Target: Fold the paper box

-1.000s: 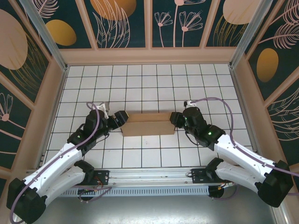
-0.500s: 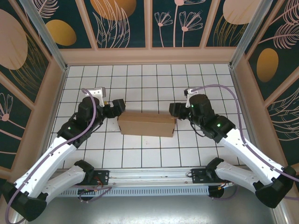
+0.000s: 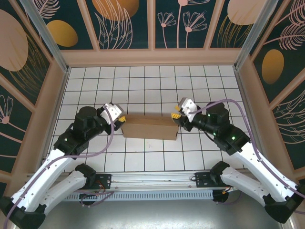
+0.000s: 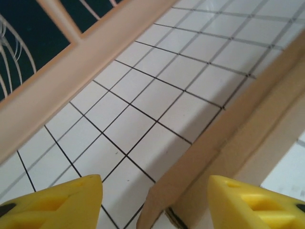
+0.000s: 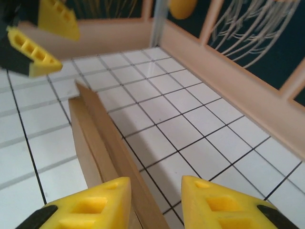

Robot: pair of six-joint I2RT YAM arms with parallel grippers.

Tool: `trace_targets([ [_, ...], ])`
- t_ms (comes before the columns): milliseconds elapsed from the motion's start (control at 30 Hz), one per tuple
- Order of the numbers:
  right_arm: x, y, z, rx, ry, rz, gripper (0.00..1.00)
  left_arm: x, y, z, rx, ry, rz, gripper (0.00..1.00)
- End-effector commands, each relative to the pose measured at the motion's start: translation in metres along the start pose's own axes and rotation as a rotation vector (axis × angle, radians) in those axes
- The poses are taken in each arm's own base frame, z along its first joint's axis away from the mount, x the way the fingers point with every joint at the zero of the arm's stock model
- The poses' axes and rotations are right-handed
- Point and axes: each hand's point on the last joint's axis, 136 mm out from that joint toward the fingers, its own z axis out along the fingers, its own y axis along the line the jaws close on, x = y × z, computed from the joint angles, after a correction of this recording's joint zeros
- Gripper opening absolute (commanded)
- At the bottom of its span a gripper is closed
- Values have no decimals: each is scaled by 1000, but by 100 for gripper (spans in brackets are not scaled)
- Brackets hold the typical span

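The box (image 3: 150, 127) lies in the middle of the surface (image 3: 143, 81), its long edges running left to right. There is bare room on every side and the walls (image 3: 152, 56) are well apart. The left claw (image 3: 122, 118) is spread wide above the box's left end. The right claw (image 3: 176, 116), narrower but still parted, is above the right end.
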Motion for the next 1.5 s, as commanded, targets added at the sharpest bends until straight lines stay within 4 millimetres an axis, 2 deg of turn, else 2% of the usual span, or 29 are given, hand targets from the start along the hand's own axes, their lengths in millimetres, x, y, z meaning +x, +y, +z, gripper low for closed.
trace_targets([
  [0, 11, 16, -3, -114, 51, -331, 35, 17, -19, 0, 86, 16, 250, 58],
  [67, 14, 18, -5, -136, 58, -380, 38, 20, -19, 2, 109, -1, 251, 59],
  [167, 19, 16, -5, -159, 63, -388, 42, 22, -8, 4, 138, -14, 236, 59],
  [333, 43, 9, 2, -184, 154, -350, 43, 46, 1, 9, 158, 68, 256, 56],
  [533, 58, 4, 6, -161, 188, -336, 44, 46, 1, 21, 232, 110, 240, 49],
  [567, 64, -6, 6, -128, 206, -322, 44, 47, 4, 22, 223, 118, 243, 47],
  [667, 74, -11, 9, -102, 233, -309, 41, 49, 13, 28, 180, 133, 247, 39],
  [833, 90, -22, 9, -41, 275, -306, 41, 53, 14, 35, 179, 137, 234, 30],
  [967, 97, -21, 9, -34, 278, -294, 41, 58, 15, 37, 160, 143, 236, 23],
  [1133, 108, -19, 9, -37, 294, -270, 39, 59, 14, 37, 149, 131, 231, 19],
  [1200, 110, -18, 8, -32, 297, -260, 38, 57, 13, 37, 151, 127, 234, 18],
  [1300, 112, -19, 6, -21, 297, -243, 30, 56, 13, 38, 153, 131, 237, 16],
  [1467, 112, -19, 4, -16, 291, -217, 7, 55, 10, 40, 170, 138, 240, 8],
])
